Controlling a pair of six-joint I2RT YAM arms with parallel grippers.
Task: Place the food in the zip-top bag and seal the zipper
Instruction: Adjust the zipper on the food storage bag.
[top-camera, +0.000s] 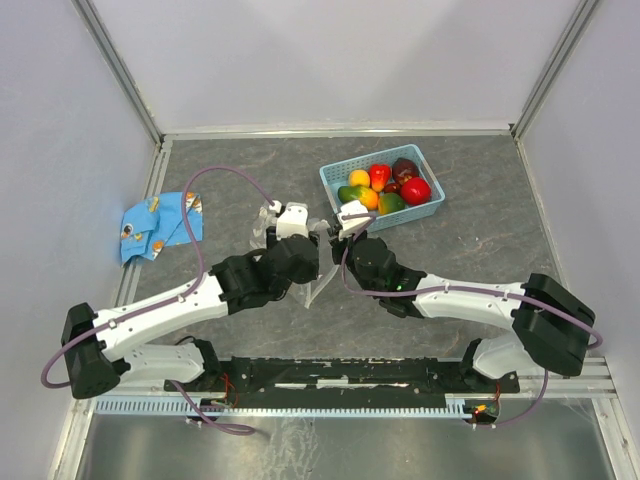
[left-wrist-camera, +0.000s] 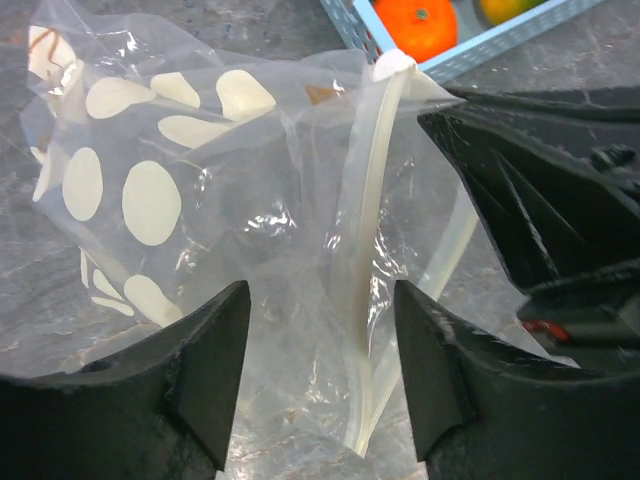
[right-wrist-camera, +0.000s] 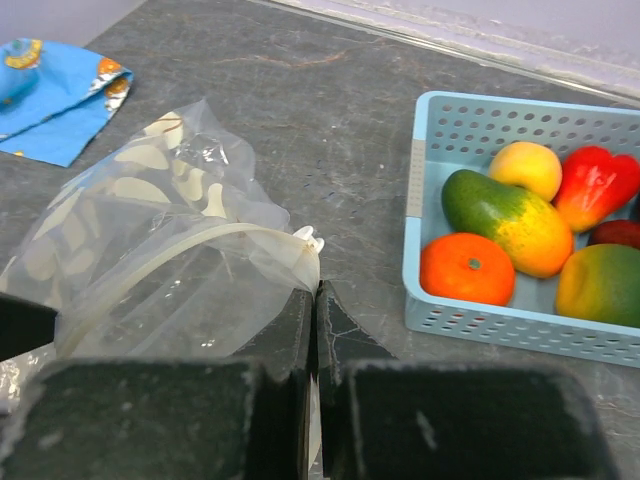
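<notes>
- Top external view: the grey desk (top-camera: 480, 250) carries the basket and the cloth, and both arms reach in from its near edge and meet near its middle.
- The bag (left-wrist-camera: 200, 200) is clear and crinkled, with white dots on one part. It hangs from the right hand above the desk, between the two hands, left of the basket and well apart from the cloth.
- The blue basket (top-camera: 335, 185) stands on the desk toward the back, just right of the middle, just beyond the right hand.
- A blue patterned cloth (top-camera: 160, 225) lies crumpled near the desk's left edge.
- The left hand (left-wrist-camera: 320, 295) has its fingers spread. Bag film lies loosely in the gap between them, and I cannot tell whether either finger touches it.
- The right hand (right-wrist-camera: 315, 295) has its fingers pressed together, pinching the bag's corner where the zipper ends.
- The food (top-camera: 385, 187) is piled in the basket: an orange, a yellow fruit, green-and-yellow pieces, red ones and a dark maroon one.
- The zipper (left-wrist-camera: 365, 250) is a whitish strip. It runs from the pinched corner down toward the left hand's right finger, bowed and standing apart.
</notes>
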